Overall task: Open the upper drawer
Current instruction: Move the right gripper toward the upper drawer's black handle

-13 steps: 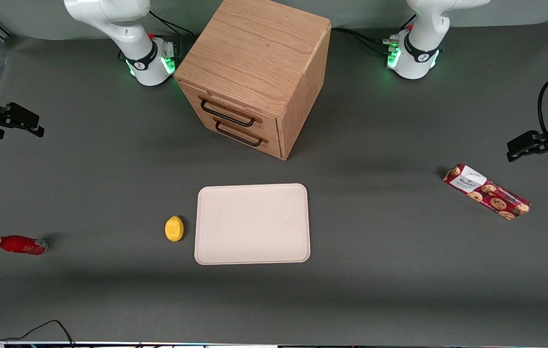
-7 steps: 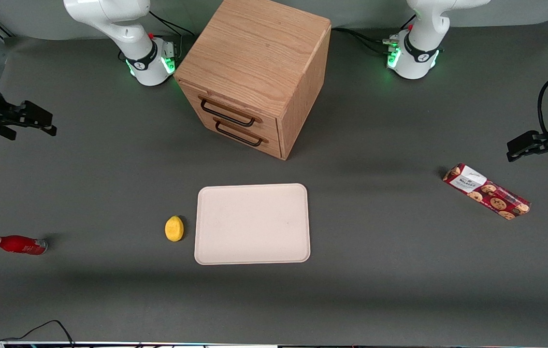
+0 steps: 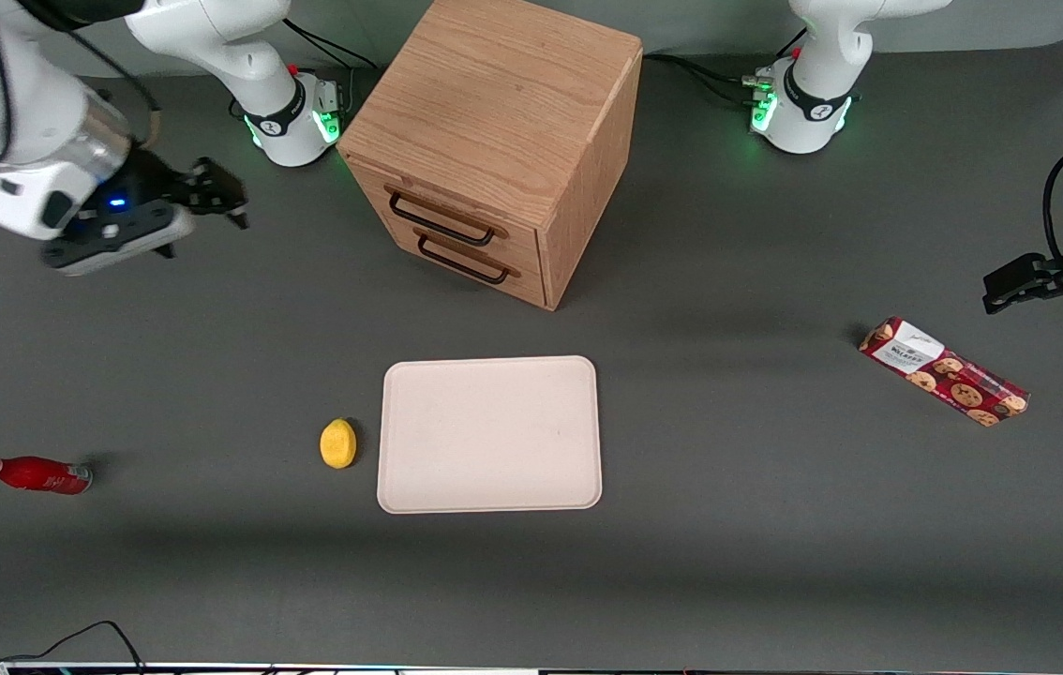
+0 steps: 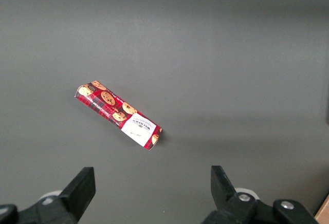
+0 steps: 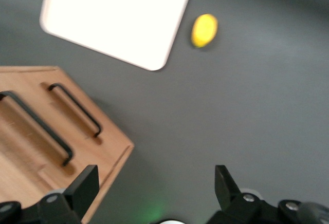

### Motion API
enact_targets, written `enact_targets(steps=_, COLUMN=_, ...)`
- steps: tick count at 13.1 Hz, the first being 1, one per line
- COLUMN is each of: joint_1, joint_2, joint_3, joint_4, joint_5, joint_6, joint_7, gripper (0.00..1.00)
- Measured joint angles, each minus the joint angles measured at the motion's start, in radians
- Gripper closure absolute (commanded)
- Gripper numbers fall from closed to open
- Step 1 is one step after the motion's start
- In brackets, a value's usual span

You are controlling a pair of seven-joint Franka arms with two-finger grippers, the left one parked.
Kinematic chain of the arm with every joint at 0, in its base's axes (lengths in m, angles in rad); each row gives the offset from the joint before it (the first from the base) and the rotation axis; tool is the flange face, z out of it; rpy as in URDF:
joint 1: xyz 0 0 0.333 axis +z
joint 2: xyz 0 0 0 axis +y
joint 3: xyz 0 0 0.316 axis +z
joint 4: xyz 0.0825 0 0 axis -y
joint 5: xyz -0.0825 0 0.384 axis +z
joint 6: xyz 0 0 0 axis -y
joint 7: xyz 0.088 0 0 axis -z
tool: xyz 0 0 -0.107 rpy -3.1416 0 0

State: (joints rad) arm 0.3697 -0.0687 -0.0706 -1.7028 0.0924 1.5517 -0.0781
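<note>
Two words legible on cookie box (image 4: 119, 115): "WALKER'S"? Unclear; gripper (image 3: 217, 197) well away from upper drawer (image 3: 442, 217).

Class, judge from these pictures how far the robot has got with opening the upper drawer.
Done: nothing on the drawer itself; the upper drawer sits flush in the cabinet, as does the lower drawer. In hand: the gripper, open and empty, hangs above the table toward the working arm's end, apart from the cabinet. Left: reach the upper handle, close on it and pull.

The upper drawer (image 5: 31, 131) is wholly inside the front view.
</note>
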Motion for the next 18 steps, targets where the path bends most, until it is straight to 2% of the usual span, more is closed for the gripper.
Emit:
enact_targets(steps=7, joint_1=0.143, joint_2=0.056, joint_3=0.001, joint_4=0.000, joint_5=0.034, joint_6=-0.001, joint_7=-0.001, gripper=0.00)
enact_targets(steps=10, joint_1=0.152, joint_2=0.089, joint_3=0.010, joint_4=-0.001, joint_5=0.079, joint_6=0.000, joint_7=-0.105, gripper=0.00)
enact_targets(steps=13, joint_1=0.143, joint_2=0.121, joint_3=0.008, joint_4=-0.001, joint_5=0.173, joint_6=0.000, joint_7=-0.226, gripper=0.00)
enact_targets(steps=18, joint_1=0.149, joint_2=0.175, joint_3=0.014, joint_4=-0.007, joint_5=0.191, joint_6=0.064, joint_7=-0.236, gripper=0.00)
